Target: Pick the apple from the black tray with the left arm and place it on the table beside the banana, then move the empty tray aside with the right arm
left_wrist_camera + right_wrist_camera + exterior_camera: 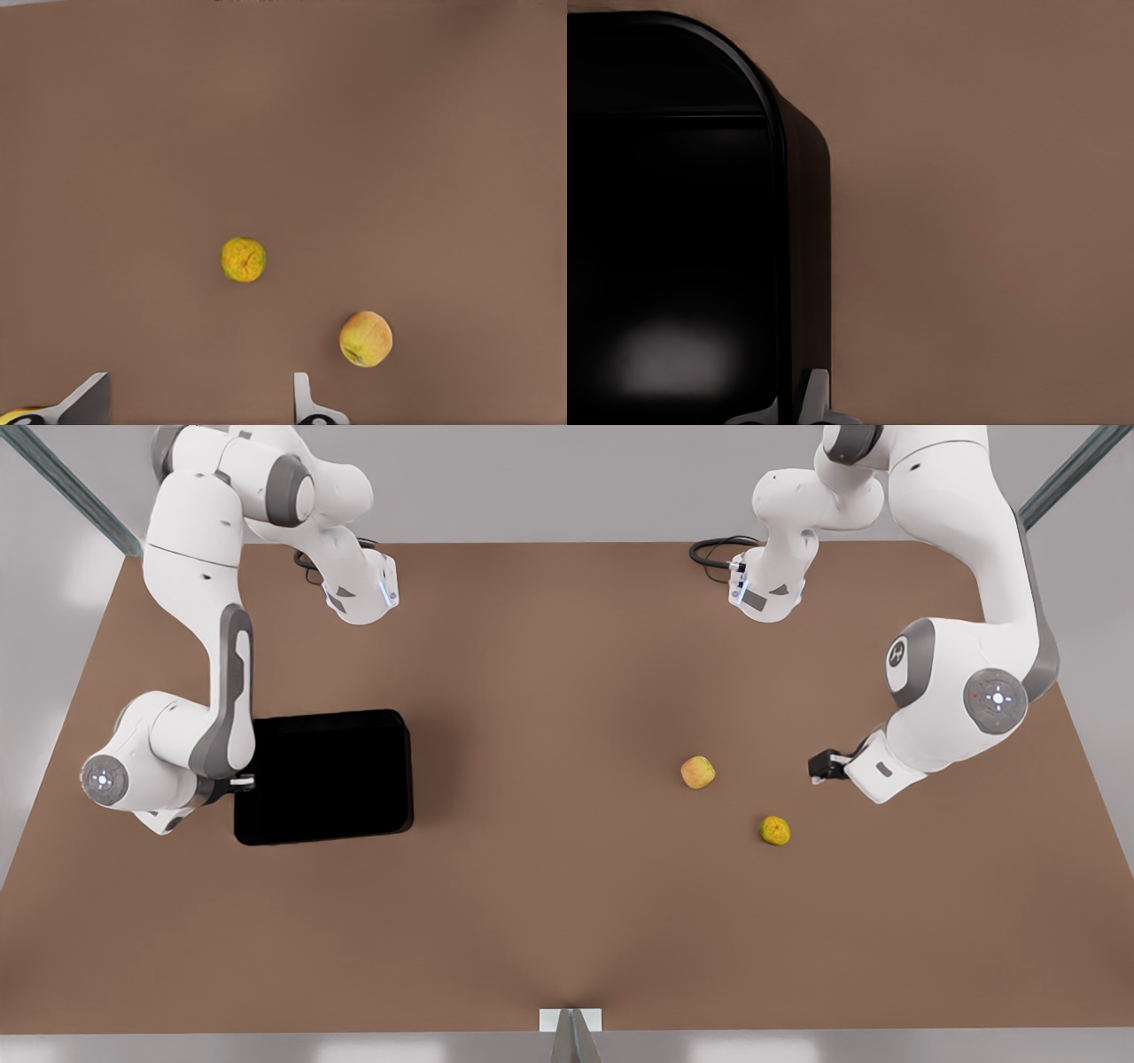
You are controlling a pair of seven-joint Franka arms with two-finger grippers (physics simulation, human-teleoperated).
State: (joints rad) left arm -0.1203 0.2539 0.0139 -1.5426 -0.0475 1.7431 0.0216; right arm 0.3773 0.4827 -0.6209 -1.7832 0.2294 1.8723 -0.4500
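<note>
We saw the left hand well above the surface on the front view's right. Its arm was folded: elbow up by the far edge, forearm coming down, wrist angled so the hand pointed toward the middle of the surface. Its fingers were spread wide and held nothing. The apple lay on the surface ahead of this hand, well apart from it and beyond the fingertip on one side in the left wrist view. A bumpy yellow-green fruit sat nearer the hand, ahead of the gap between the fingers and apart from the apple. We also saw a sliver of yellow at the frame corner next to the other finger, but we could not tell what it was.

The right hand was on the front view's left, at the edge of the black tray. That arm was bent sharply, with the forearm running down alongside the tray and the wrist tucked low. In the right wrist view the tray's rim ran straight into the hand, with one finger inside the rim and one outside. The fingers sat close together and looked pinched on the rim. The tray lay flat, extending ahead of that hand, well apart from the apple and the left hand.
</note>
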